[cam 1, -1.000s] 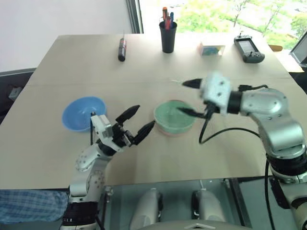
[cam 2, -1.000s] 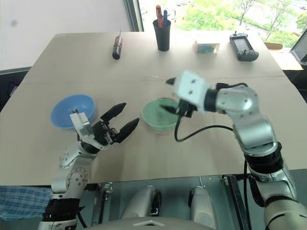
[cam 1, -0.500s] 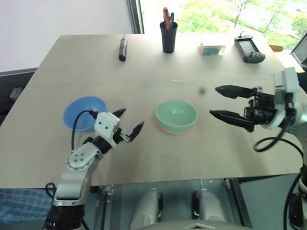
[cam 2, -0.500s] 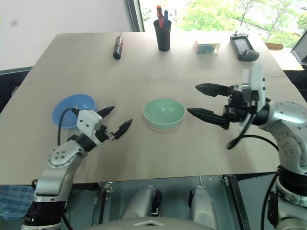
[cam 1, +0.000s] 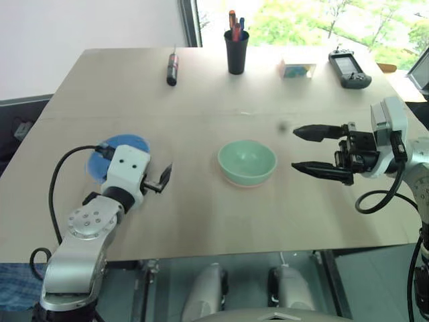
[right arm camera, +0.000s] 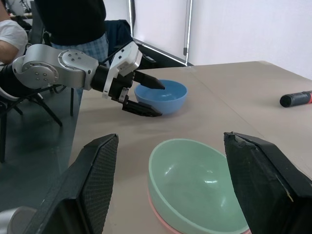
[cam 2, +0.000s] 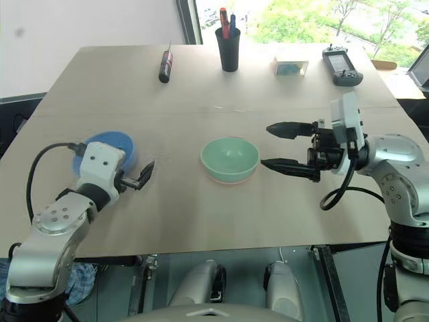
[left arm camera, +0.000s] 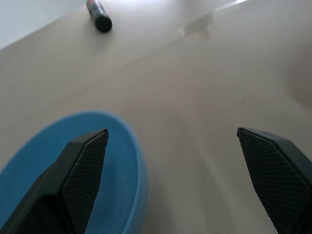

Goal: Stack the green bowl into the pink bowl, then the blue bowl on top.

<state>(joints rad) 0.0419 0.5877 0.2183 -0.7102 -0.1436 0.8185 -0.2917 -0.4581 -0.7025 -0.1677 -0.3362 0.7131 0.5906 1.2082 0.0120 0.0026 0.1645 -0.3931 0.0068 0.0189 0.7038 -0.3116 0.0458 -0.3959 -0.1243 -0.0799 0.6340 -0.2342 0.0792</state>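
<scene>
On the tabletop (cam 1: 201,107), the green bowl (cam 1: 247,161) is sitting nested in the pink bowl (cam 1: 231,181), whose rim is peeking out beneath it, roughly midway between the two tools. The right tool (cam 1: 312,149) is hovering just beside this stack on its right, pointing sideways toward it, with its two black fingers spread apart and gripping nothing. The green bowl is lying close in front of those fingers, apart from them.

The left tool (right arm camera: 144,95) is hanging at the near rim of the blue bowl (cam 1: 107,153), wide open and empty; in the left wrist view one finger (left arm camera: 80,165) is showing over the bowl's inside while the other (left arm camera: 273,170) is standing out over bare tabletop. Whether either finger is touching the bowl cannot be told. The blue bowl is sitting upright, well apart from the stacked pair.

Far beyond both tools, a marker (cam 1: 171,68), a black pen cup (cam 1: 235,51), a small box (cam 1: 296,69) and a handheld controller (cam 1: 348,69) are lying along the far edge.
</scene>
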